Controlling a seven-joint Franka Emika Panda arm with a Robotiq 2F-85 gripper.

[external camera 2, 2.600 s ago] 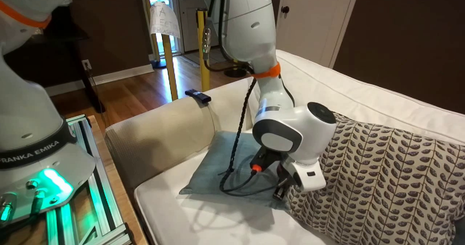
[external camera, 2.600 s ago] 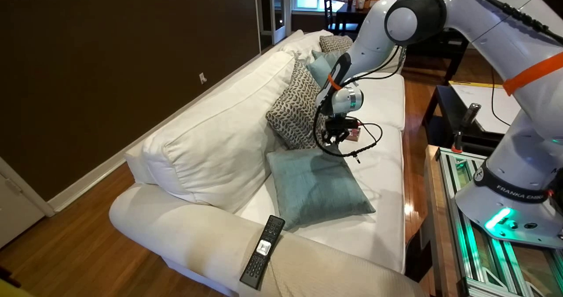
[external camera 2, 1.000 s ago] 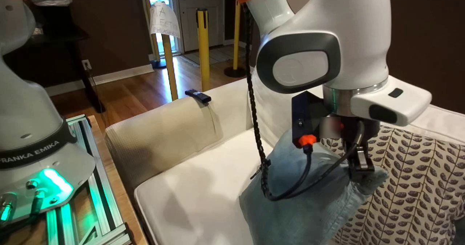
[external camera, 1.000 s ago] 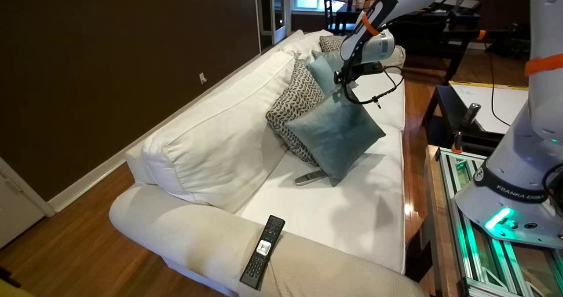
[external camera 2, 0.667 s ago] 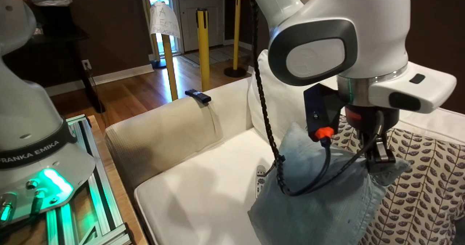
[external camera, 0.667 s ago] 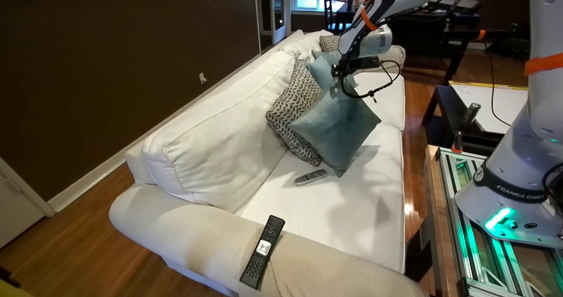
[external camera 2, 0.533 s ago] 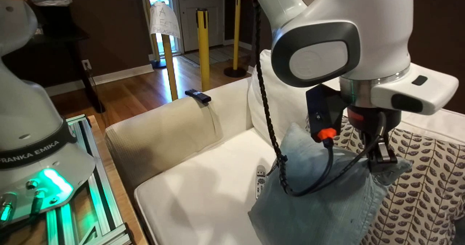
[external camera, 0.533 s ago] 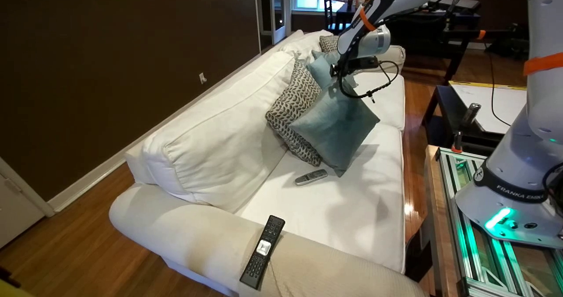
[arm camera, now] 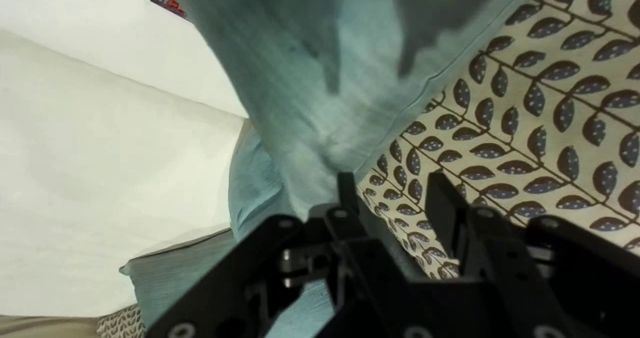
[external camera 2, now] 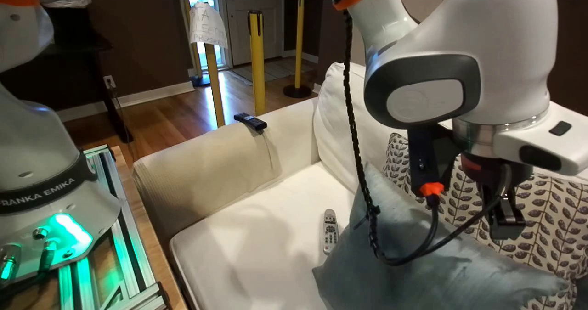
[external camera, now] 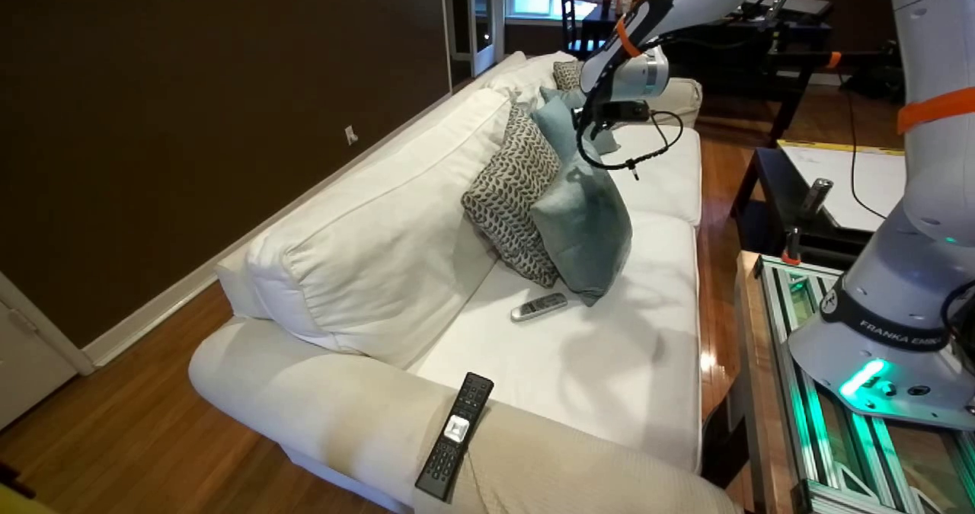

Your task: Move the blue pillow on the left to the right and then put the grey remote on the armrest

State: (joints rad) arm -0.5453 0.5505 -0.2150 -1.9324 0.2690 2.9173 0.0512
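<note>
Below your black two-fingered gripper (arm camera: 392, 184), the square teal-blue fabric pillow (external camera: 585, 228) stands tilted on the white upholstered seat (external camera: 548, 377), one corner down. You have the fingers parted by a modest gap, and in the wrist view the cream-and-dark leaf-print fabric pillow (arm camera: 530, 127) shows through it. One fingertip overlaps the teal-blue pillow's near corner there; whether the two touch, you cannot tell from that angle. In an exterior view, your fingertips sit just above the fabric, and a black looped cable (external camera 2: 395, 261) hangs before the pillow.

Both exterior views show you the teal-blue pillow in front of the leaf-print one, hiding part of it. Farther along the sofa you can see a second teal pillow (external camera: 556, 124), partly covered.

Your slim light-grey remote (external camera 2: 330, 231) with dark buttons lies flat on the seat, buttons up, just beside the teal-blue pillow's lowest corner. Across the broad, rounded, cream-white upholstered armrest (external camera: 305, 396) lies the longer black remote (external camera: 455, 435). Between armrest and leaf-print pillow you see a plump white back cushion (external camera: 373, 247).
</note>
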